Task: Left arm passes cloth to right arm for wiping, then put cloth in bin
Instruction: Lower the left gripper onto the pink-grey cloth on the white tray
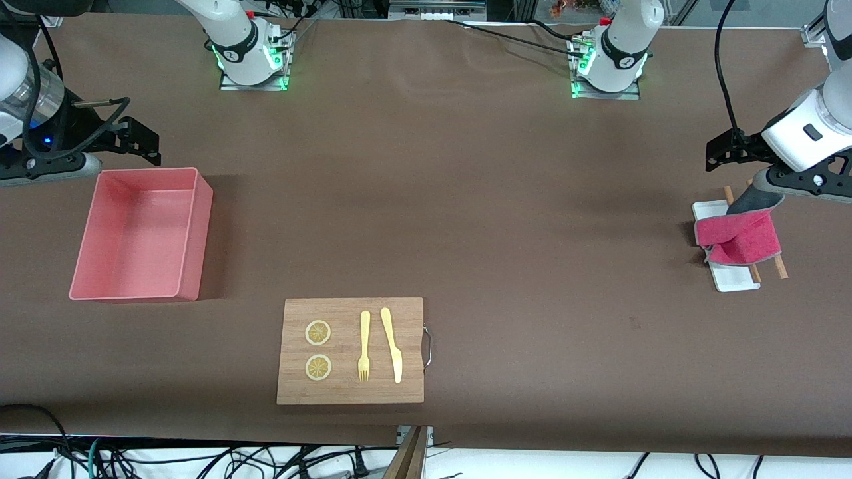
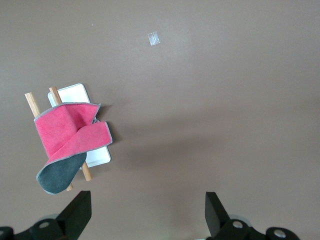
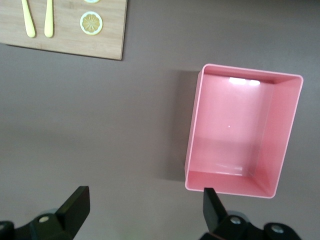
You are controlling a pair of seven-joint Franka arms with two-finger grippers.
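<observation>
My left claw (image 2: 145, 215) hangs wide open, empty, by the cloth (image 1: 739, 236) draped over the white tray (image 1: 735, 279) at the worktop's three o'clock. Right claw (image 3: 142, 212), equally open, waits near the bin (image 1: 143, 233).

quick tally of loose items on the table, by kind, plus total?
Cloth: 1
Bin: 1
White tray: 1
Wooden sticks: 2
Chopping board: 1
Lemon slices: 2
Fork: 1
Knife: 1
Total: 10
</observation>
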